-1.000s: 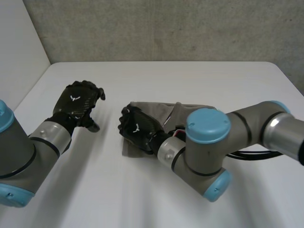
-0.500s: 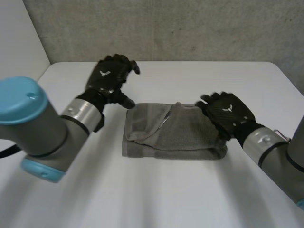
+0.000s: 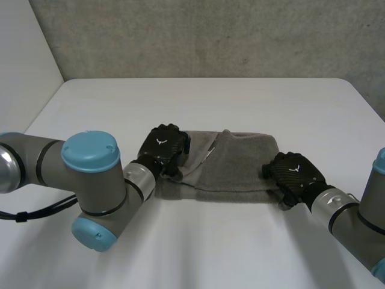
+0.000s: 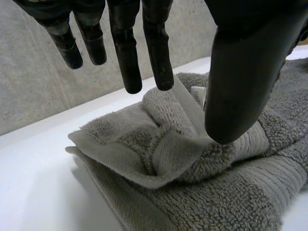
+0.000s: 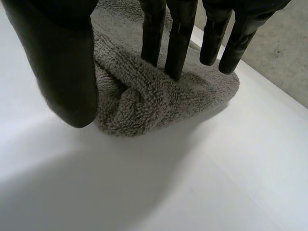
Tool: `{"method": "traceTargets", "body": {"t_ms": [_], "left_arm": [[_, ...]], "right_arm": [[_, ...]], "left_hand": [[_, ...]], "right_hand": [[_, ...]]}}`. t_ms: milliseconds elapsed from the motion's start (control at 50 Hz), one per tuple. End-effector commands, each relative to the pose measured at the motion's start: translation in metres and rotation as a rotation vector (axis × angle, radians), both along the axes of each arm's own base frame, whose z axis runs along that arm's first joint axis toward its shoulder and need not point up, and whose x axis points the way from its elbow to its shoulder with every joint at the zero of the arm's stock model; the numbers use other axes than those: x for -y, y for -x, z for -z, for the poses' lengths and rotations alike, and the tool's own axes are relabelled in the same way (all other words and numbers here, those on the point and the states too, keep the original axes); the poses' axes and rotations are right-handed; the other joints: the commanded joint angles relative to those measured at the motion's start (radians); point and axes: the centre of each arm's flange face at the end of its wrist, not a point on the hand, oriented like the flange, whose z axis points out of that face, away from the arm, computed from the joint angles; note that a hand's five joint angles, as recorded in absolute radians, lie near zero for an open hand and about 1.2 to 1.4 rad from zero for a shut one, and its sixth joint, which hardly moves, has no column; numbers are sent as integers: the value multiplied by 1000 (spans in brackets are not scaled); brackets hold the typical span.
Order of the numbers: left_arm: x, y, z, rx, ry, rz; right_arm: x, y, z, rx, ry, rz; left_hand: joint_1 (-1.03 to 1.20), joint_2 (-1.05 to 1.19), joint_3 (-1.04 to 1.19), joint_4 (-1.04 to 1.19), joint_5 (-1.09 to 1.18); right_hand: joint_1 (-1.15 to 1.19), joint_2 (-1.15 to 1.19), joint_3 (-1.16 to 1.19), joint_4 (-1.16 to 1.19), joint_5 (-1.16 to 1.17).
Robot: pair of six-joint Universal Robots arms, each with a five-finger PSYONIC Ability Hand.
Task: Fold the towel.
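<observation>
A grey towel (image 3: 234, 162) lies folded into a long band across the middle of the white table, with a loose flap bunched up at its left end. My left hand (image 3: 162, 147) is over that left end. In its wrist view the thumb (image 4: 245, 72) rests on the bunched flap of the towel (image 4: 192, 192), and the straight fingers (image 4: 154, 53) hang just above it. My right hand (image 3: 295, 173) is at the towel's near right corner. There its straight fingers (image 5: 175, 43) touch the top of the rounded towel end (image 5: 139, 101), with the thumb (image 5: 62, 62) beside it.
The white table (image 3: 240, 102) runs back to a grey wall. My left arm's elbow (image 3: 90, 180) is low over the table in front of the towel's left end. The right forearm (image 3: 349, 217) comes in from the near right corner. A small white label (image 4: 198, 94) shows in the fold.
The left hand came down from behind the towel's left end onto it. The right hand slid from the towel's far right edge to its near right corner. The towel's shape is about the same.
</observation>
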Motion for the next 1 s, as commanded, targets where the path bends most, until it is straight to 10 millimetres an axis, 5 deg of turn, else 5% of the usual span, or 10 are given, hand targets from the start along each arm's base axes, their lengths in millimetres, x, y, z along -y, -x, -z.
{"method": "traceTargets", "body": {"t_ms": [20,500,740,860,1000], "left_arm": [[2,3,-1,-13,3,0],[6,1,25,63,-42,-65],[16,1,28,84,-20,-84],[36,-20,14,71,-1,-186],[37,-34,20,93,-41,-217]], "right_arm": [[2,-1,-1,1,19,0],[2,-2,-2,-9,29,-12],[2,-2,-2,-9,32,-13],[2,-3,-2,-9,29,-16],[1,-4,-1,-9,27,-25]], "left_hand": [[14,14,-48,-54,15],[23,23,-48,-54,24],[697,697,-48,-54,698],[715,715,-48,-54,716],[713,713,-48,-54,714]], "right_hand": [[78,75,-46,-76,80],[78,75,-46,-76,80],[78,75,-46,-76,80],[81,78,-46,-76,83],[183,180,-46,-76,185]]}}
